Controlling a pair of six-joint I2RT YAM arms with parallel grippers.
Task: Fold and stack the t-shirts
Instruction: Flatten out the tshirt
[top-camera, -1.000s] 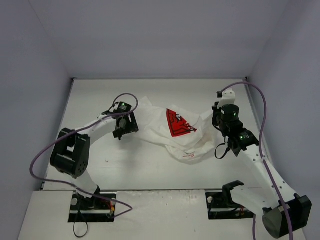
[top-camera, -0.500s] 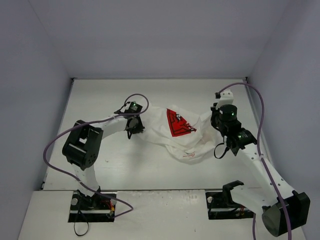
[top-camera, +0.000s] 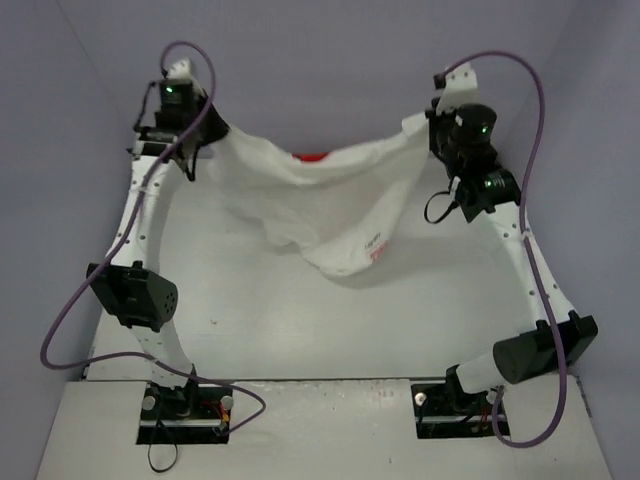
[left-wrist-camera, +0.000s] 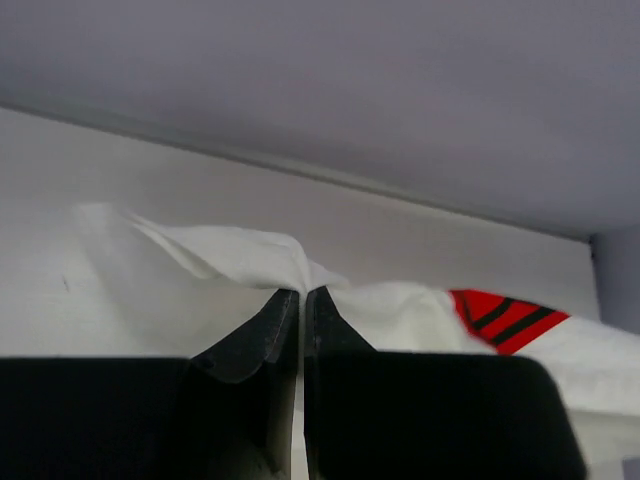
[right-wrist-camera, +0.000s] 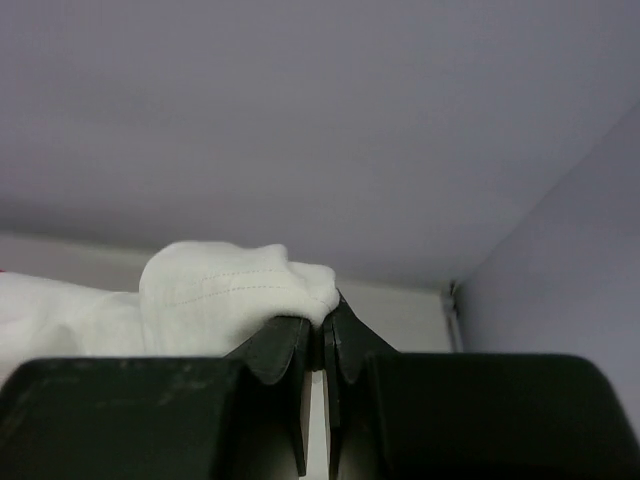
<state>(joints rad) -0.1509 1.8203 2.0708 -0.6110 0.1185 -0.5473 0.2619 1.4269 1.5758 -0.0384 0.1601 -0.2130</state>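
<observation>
Now | count: one t-shirt (top-camera: 330, 195), one left hand (left-wrist-camera: 302, 296), one right hand (right-wrist-camera: 322, 322) | both hands clenched on the shirt's upper corners | shirt hung above the tabletop (top-camera: 300, 325), long axis left-to-right, middle sagging down.

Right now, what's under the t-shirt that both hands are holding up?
Below the hanging t-shirt, only bare white table shows. The table patch behind the sagging middle is hidden by the cloth.
</observation>
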